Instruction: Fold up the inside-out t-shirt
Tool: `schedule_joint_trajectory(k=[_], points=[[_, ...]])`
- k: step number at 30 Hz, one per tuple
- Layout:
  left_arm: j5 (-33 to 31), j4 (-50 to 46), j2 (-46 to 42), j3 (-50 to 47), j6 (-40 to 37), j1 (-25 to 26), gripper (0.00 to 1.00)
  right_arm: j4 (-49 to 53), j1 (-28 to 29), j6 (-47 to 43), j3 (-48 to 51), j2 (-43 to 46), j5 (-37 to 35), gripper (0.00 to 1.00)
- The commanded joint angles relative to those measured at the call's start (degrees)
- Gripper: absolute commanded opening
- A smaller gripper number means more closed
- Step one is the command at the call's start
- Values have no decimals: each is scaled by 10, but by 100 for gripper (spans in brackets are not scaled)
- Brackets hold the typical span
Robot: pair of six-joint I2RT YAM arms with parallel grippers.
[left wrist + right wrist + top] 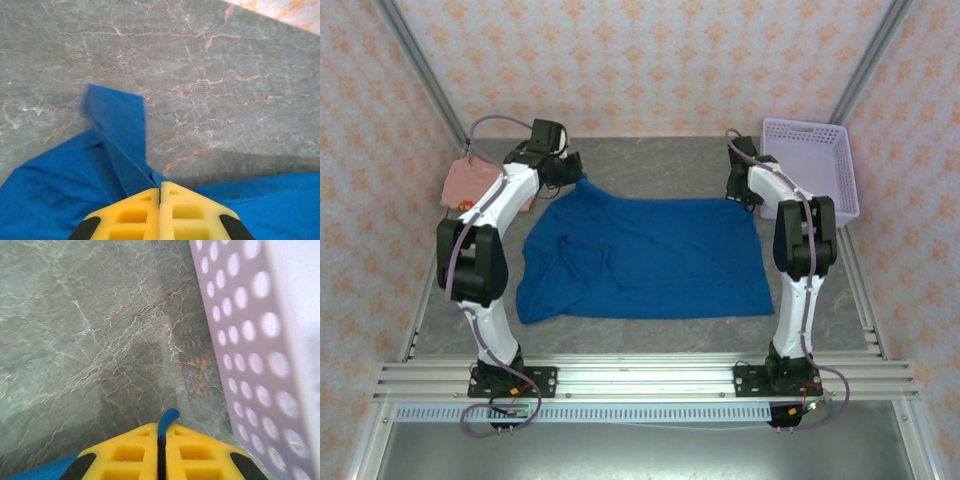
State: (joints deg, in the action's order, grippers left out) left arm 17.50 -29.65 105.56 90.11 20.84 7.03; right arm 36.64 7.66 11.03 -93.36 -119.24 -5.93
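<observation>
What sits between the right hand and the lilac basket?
Bare marbled table; nothing sits between the right hand, shut on the blue t-shirt, and the basket, per the right wrist view.

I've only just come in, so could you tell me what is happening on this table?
Two robot arms are working on a blue t-shirt spread mostly flat on the table. The left gripper is shut on a strip of fabric at the shirt's far left corner, and the right gripper pinches a bit of its far right corner, beside a lavender basket. No fold has been made yet. A pink shirt lies off to the left.
</observation>
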Motion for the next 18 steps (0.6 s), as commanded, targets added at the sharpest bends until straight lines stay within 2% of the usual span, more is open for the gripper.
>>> schedule_joint_trajectory(k=[1, 11, 18], points=[[-19, 21, -54, -49, 15, -1, 0, -38, -6, -33, 43, 61, 1, 11], [-59, -4, -219, -203, 21, 28, 0, -83, -5, -29, 193, 184, 30, 11], [-67, -27, -300, -295, 22, 52, 0, -95, -5, -17, 273, 248, 35, 11]])
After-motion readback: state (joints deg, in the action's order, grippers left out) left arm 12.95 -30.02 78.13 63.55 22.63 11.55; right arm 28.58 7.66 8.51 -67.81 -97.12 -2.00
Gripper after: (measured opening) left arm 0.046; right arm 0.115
